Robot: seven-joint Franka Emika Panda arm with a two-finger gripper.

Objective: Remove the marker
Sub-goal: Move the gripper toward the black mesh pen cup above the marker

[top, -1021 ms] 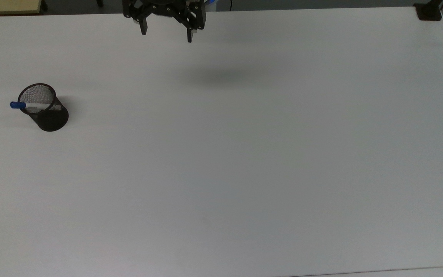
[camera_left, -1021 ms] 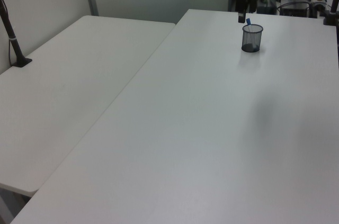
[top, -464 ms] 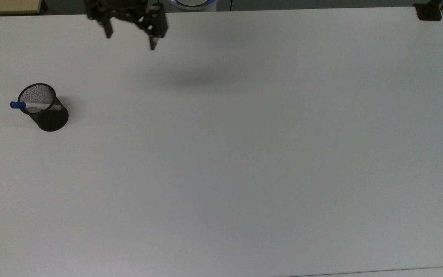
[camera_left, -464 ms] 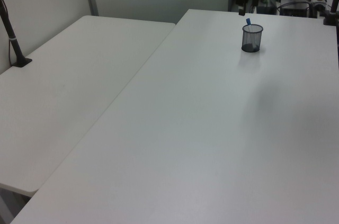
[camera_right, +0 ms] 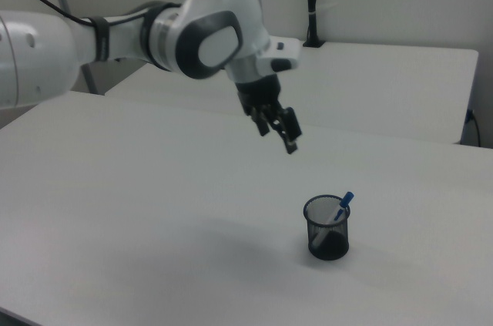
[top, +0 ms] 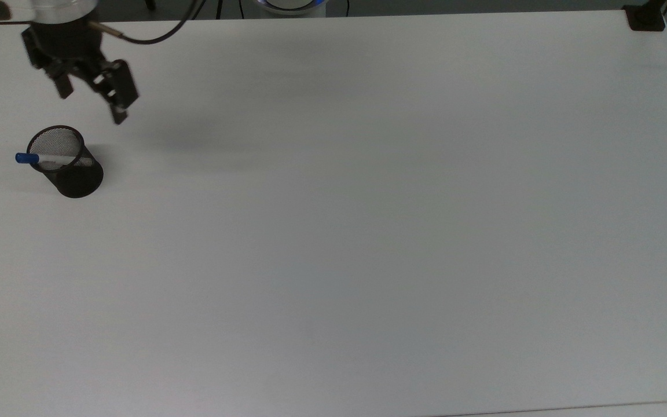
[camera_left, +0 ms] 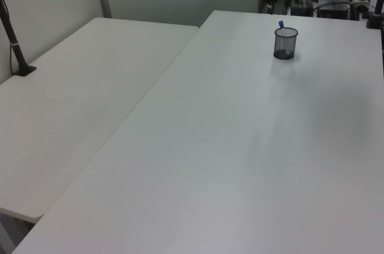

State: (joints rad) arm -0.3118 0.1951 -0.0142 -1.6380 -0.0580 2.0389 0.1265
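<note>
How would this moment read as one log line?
black two-finger gripper: open, above table | blue-capped white marker: leaning in black mesh cup | not grasped

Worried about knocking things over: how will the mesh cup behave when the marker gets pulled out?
The mesh cup looks light and may tip or drag, since the marker leans on its rim. The marker looks stiff and should slide out. The open pincer hangs apart from both.

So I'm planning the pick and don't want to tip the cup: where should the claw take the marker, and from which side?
Probably by the blue cap end of the marker, coming down from above. The marker leans in the black mesh cup with just that end poking over the rim, so the mesh walls block a side approach. The open claw hangs above the table, apart from the cup.
</note>
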